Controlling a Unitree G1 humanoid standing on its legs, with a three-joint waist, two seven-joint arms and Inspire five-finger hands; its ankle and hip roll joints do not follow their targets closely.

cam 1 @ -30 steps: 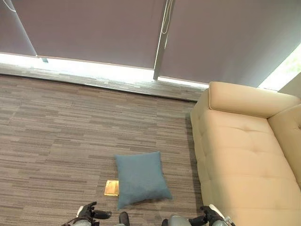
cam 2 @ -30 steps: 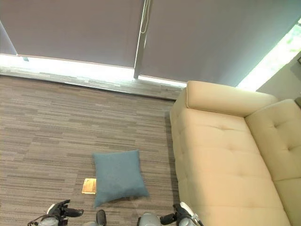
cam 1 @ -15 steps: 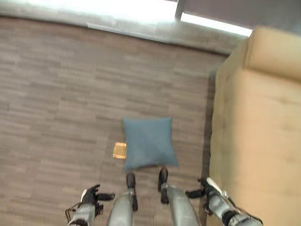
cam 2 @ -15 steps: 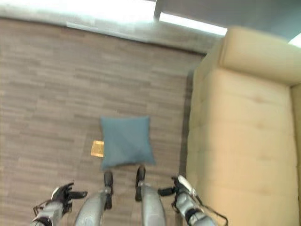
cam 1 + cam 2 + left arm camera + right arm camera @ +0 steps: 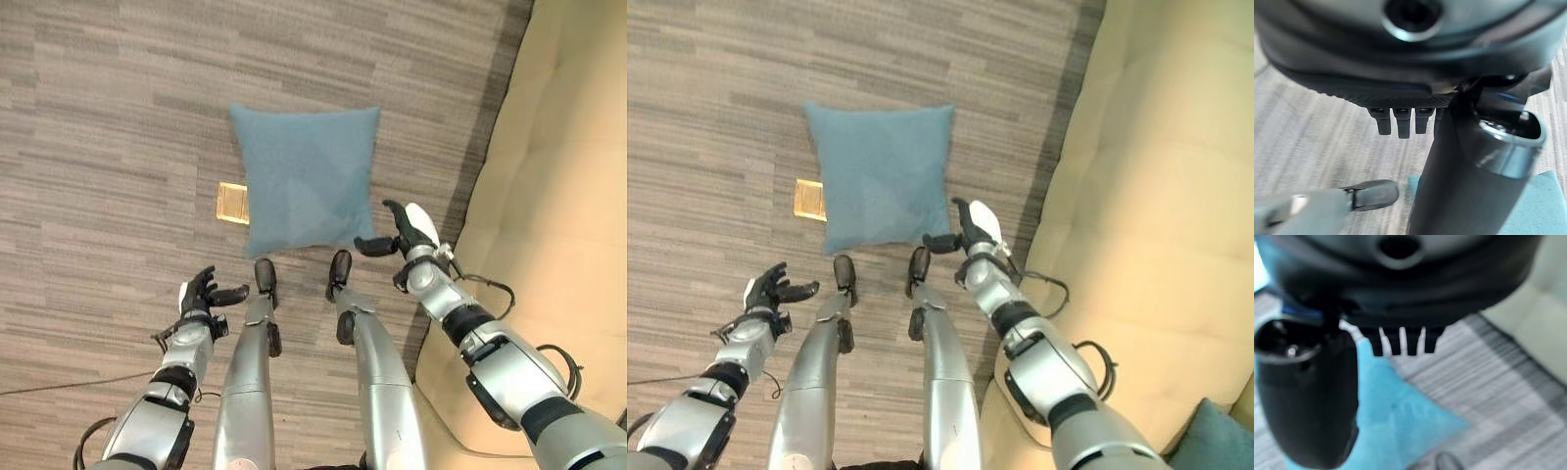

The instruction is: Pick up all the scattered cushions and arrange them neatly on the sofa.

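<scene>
Square blue-grey fabric cushion point(image 5: 309, 176) lies flat on the striped grey-brown carpet floor point(image 5: 108, 117), at about 12 o'clock from the robot, one corner toward the cream tufted upholstered sofa point(image 5: 563, 196). Cushion and sofa are apart, a strip of carpet between them; the sofa runs along the 2 to 4 o'clock side. A small flat brass-coloured rectangular floor plate point(image 5: 233, 203) is set in the carpet just beside the cushion's left edge, at roughly 11 o'clock; whether the cushion's edge overlaps it cannot be told. Left hand point(image 5: 199, 294) hangs low at about 11 o'clock, above bare carpet, well apart from the cushion, fingers relaxed and spread, holding nothing; the left wrist view shows its fingers point(image 5: 1403, 123) straight over carpet with a corner of the cushion past them. Right hand point(image 5: 404, 235) is out at about 1 o'clock, just beside the cushion's near right corner, back of the hand with white cover, fingers loosely extended, nothing in its grasp; contact with the cushion cannot be told. Right wrist view shows its fingers point(image 5: 1400, 340) straight above the cushion and carpet. A second blue-grey cushion corner point(image 5: 1215, 441) shows on the sofa seat at about 4 o'clock.
</scene>
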